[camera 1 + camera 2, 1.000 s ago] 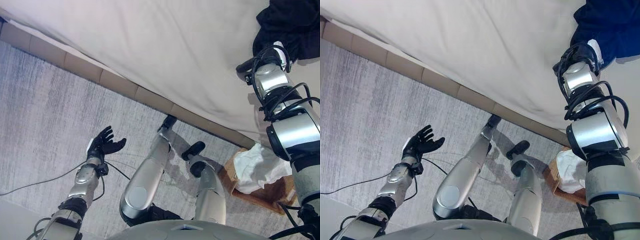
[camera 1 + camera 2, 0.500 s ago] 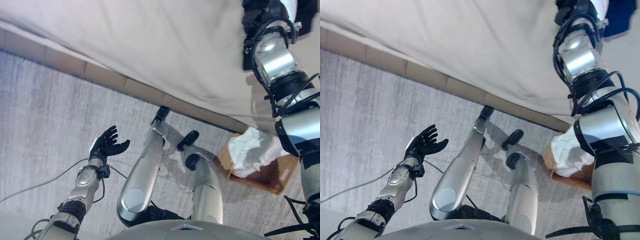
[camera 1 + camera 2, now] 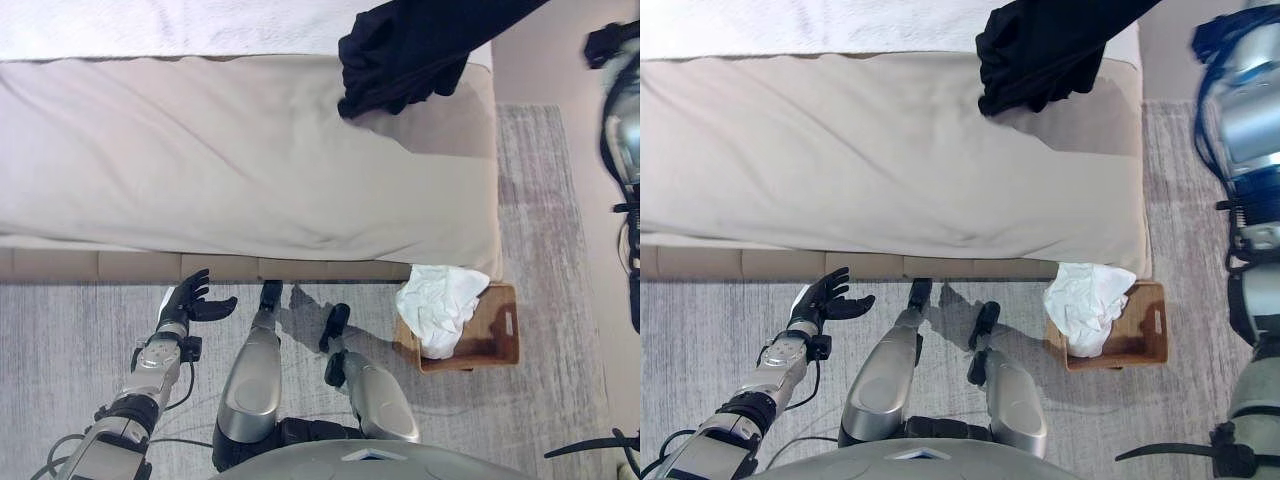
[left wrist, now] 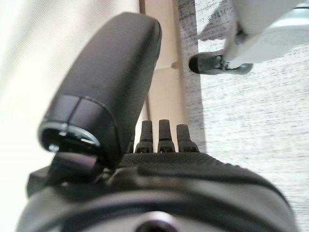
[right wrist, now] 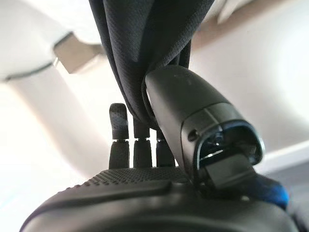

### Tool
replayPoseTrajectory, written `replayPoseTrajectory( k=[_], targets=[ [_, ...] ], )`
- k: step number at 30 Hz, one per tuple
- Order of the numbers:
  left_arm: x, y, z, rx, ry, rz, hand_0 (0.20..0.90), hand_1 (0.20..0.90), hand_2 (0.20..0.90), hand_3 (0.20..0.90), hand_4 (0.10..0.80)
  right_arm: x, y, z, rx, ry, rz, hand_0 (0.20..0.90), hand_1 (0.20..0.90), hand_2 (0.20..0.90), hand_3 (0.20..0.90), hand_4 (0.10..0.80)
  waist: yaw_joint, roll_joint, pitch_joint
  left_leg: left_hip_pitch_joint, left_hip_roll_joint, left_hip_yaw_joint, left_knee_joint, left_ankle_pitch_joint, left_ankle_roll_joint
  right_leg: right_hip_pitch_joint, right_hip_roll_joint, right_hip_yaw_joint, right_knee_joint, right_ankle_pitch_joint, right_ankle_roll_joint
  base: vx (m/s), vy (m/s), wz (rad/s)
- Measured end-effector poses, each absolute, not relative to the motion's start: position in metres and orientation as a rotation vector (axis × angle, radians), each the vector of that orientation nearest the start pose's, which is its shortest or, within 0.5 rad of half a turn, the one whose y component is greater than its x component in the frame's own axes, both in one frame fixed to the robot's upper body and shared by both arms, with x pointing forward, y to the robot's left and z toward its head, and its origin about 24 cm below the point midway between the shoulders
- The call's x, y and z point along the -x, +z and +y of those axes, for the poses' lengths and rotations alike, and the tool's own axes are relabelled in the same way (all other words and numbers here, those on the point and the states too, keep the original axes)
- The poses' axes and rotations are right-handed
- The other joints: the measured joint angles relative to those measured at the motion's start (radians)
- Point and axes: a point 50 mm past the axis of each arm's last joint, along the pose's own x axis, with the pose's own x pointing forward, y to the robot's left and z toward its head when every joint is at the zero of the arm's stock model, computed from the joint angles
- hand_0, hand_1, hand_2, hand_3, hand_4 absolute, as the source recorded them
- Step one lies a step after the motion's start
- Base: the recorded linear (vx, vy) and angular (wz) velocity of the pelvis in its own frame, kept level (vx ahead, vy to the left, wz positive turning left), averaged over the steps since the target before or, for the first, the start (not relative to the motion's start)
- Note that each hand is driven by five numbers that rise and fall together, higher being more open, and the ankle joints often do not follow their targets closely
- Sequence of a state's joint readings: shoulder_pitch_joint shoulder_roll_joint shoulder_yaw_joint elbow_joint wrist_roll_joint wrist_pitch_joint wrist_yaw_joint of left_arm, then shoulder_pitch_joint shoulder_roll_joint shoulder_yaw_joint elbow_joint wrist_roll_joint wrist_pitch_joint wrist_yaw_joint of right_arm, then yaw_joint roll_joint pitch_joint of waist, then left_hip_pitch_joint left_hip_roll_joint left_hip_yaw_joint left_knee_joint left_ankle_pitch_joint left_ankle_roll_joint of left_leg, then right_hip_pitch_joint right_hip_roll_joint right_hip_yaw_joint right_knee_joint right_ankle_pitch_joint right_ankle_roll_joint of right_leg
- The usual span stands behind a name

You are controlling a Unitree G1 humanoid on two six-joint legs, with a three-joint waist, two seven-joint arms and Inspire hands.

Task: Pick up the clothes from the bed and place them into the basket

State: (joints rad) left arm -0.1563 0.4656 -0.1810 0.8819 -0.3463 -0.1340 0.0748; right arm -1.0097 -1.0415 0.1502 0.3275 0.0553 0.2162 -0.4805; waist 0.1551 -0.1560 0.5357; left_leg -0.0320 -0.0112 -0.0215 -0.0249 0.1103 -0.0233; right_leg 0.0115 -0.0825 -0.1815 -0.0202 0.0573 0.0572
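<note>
The right hand (image 5: 145, 188) pinches a dark garment (image 3: 410, 45) between thumb and fingers, and the cloth hangs over the far right corner of the bed (image 3: 250, 160). The left hand (image 3: 185, 300) is released with fingers spread, low over the grey rug (image 3: 60, 350), just in front of the bed's front edge. The basket (image 3: 495, 345) stands on the rug by the bed's near right corner, with a white cloth (image 3: 435, 305) spilling over its rim.
</note>
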Motion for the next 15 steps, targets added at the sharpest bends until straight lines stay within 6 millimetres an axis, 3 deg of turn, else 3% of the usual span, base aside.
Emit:
replayPoseTrajectory(
  k=[3,6,11,15],
  targets=[
    [-0.222,-0.072,0.282,-0.246,0.214,0.614,0.9,0.9,0.9,0.9,0.8,-0.301,0.361,-0.319,0.726,-0.831,-0.645,0.3,0.3,0.3,0.2,0.1,-0.05,0.004,-0.055,0.046,0.004,0.032,-0.037,-0.001,0.001,0.024,0.006,0.027,-0.026,0.001,-0.001,0.026,-0.066,-0.34],
    [-0.216,-0.082,0.273,-0.219,0.198,0.646,0.9,0.9,0.9,0.9,0.8,-0.303,0.334,-0.328,0.765,-0.822,-0.56,0.3,0.3,0.3,0.2,0.1,-0.093,0.008,-0.153,0.06,0.006,0.047,-0.063,-0.004,0.0,0.041,0.01,0.034,-0.07,0.001,-0.001,0.029,-0.072,-0.17],
    [-0.212,-0.094,0.249,-0.197,0.123,0.681,0.9,0.9,0.9,0.9,0.8,-0.3,0.294,-0.341,0.816,-0.805,-0.438,0.3,0.3,0.3,0.2,0.1,-0.141,0.067,-0.25,0.082,0.011,0.084,-0.063,-0.005,-0.001,0.048,0.017,0.069,-0.072,0.001,-0.001,-0.062,-0.063,-0.24],
    [-0.2,-0.103,0.25,-0.2,0.129,0.742,0.9,0.9,0.9,0.9,0.8,-0.303,0.274,-0.343,0.81,-0.792,-0.378,0.3,0.3,0.3,0.2,0.1,-0.191,0.115,-0.275,0.095,0.015,0.116,-0.063,-0.006,0.001,0.045,0.025,0.105,-0.072,0.001,-0.001,-0.076,-0.04,-0.28]
  ],
)
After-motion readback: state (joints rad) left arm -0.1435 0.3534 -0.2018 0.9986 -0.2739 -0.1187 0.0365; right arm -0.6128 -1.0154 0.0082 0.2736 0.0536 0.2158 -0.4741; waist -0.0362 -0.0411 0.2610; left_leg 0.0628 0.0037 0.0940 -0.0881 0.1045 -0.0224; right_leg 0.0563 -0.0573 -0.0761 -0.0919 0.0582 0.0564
